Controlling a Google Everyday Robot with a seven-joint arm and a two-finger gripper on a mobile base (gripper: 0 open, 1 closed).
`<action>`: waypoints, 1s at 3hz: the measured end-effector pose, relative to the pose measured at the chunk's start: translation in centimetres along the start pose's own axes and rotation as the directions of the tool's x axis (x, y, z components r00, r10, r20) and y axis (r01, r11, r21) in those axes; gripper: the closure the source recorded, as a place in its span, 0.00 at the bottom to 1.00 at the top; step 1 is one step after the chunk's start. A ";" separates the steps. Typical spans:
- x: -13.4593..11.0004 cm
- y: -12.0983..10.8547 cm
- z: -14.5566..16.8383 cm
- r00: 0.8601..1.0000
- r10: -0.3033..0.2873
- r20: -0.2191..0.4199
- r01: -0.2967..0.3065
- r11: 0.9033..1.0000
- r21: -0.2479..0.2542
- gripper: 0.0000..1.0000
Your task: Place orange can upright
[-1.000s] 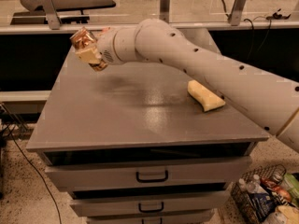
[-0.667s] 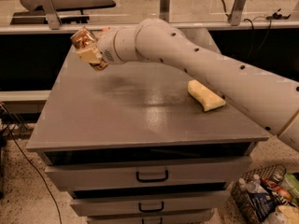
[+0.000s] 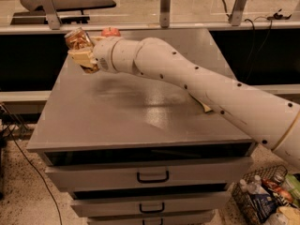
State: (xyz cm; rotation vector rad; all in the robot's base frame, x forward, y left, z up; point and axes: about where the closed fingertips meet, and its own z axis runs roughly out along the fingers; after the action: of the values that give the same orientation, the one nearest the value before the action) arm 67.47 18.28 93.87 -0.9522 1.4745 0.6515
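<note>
A white arm (image 3: 197, 81) reaches from 4 o'clock across a grey cabinet (image 3: 108, 121) to the far left corner, at 10 o'clock in the view. At its tip the gripper (image 3: 82, 54) hangs above that corner, its tan fingers (image 3: 86, 60) closed around the lower end of the can (image 3: 77, 38). The can is held in the air, not touching the top. It sticks out of the gripper toward 11 o'clock, so its long axis is tilted off vertical, with the upper end leaning left and away. Setting it upright probably calls for a wrist turn until the axis points to 12 o'clock, then a descent. No brand or writing on the can can be read. A red apple (image 3: 111, 32) sits at 2 o'clock from the can, just behind the arm. 1 tan object (image 3: 204, 107) peeks from under the arm at 3 o'clock.
</note>
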 end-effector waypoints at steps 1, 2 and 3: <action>0.6 1.5 0.4 0.995 0.067 0.075 -0.068 0.998 0.004 1.00; 1.9 2.4 0.3 0.988 0.109 0.106 -0.111 0.994 0.010 1.00; 3.4 3.0 -0.2 0.985 0.141 0.104 -0.143 0.990 0.014 0.84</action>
State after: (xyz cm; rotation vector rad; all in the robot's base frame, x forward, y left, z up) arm 64.95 19.04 90.18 -0.7907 1.4639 0.7756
